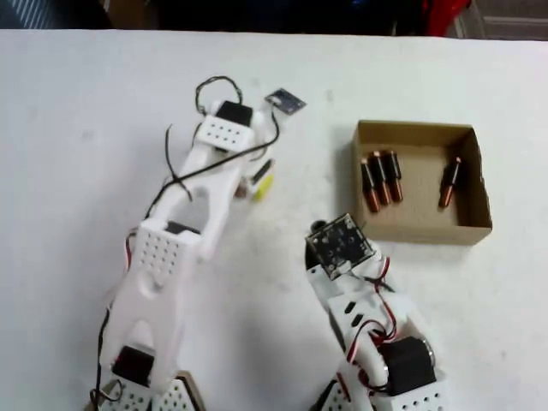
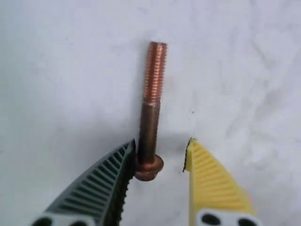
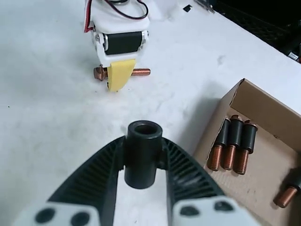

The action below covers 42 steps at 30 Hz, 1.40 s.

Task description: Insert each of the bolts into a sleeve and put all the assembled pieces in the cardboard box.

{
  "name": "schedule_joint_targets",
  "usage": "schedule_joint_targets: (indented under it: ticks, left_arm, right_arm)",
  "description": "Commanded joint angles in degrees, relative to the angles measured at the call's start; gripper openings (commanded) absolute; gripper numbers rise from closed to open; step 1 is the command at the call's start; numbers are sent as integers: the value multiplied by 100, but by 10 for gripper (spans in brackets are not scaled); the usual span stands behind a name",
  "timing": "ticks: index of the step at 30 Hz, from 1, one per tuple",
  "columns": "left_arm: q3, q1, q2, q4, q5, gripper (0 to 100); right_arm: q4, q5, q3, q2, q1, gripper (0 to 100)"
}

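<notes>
Your loose bolt (image 2: 149, 113) lies flat on the white table (image 2: 56, 70), with its flanged head between the tips of the left gripper (image 2: 161, 143). Those fingers stand apart. The grey finger (image 2: 101, 188) touches the head and the lower shank, while the yellow finger (image 2: 211, 179) stands clear of the bolt, with a strip of bare table between them. The threaded end points away from the gripper, out past both tips. In the right wrist view you see the same bolt crosswise behind the yellow finger, with the head out one side and the thread out the other.

Your sleeve (image 3: 142, 160), a short black tube, is clamped in the right gripper (image 3: 144, 141), with a dark finger pressed against each side. Its open bore faces the wrist camera.

Beside that gripper you have the cardboard box (image 1: 419, 130), open at the top. Three assembled pieces (image 1: 381, 180) lie in it side by side, touching one another, near one wall. A fourth piece (image 1: 450, 182) lies apart from them, close to the opposite wall.

From above, the left arm (image 1: 184, 231) lies stretched out over the table, its gripper well away from the box, off to its left. The right arm (image 1: 368, 325) sits close to the box's near corner.
</notes>
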Motion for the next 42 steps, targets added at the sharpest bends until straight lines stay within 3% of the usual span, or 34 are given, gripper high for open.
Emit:
schedule_joint_targets:
  ticks: [1,8,12,28,40,42]
  left_arm:
    - [-413,119,154,334,-70,199]
    - [-1037,127,549,782,-70,16]
    - [-1257,119,673,809,-62,55]
    - [-1266,-66,673,914,-62,57]
    - [-1204,-154,-215,1178,-70,56]
    - [-1204,-154,-303,1178,-378,56]
  right_arm:
    - [-136,-53,-53,-75,48,16]
    - [-163,-35,35,-75,48,16]
    - [-163,-26,35,-75,48,16]
    - [-163,-18,35,-75,48,16]
    - [-163,-18,35,-75,48,16]
    - [-163,-18,35,-75,48,16]
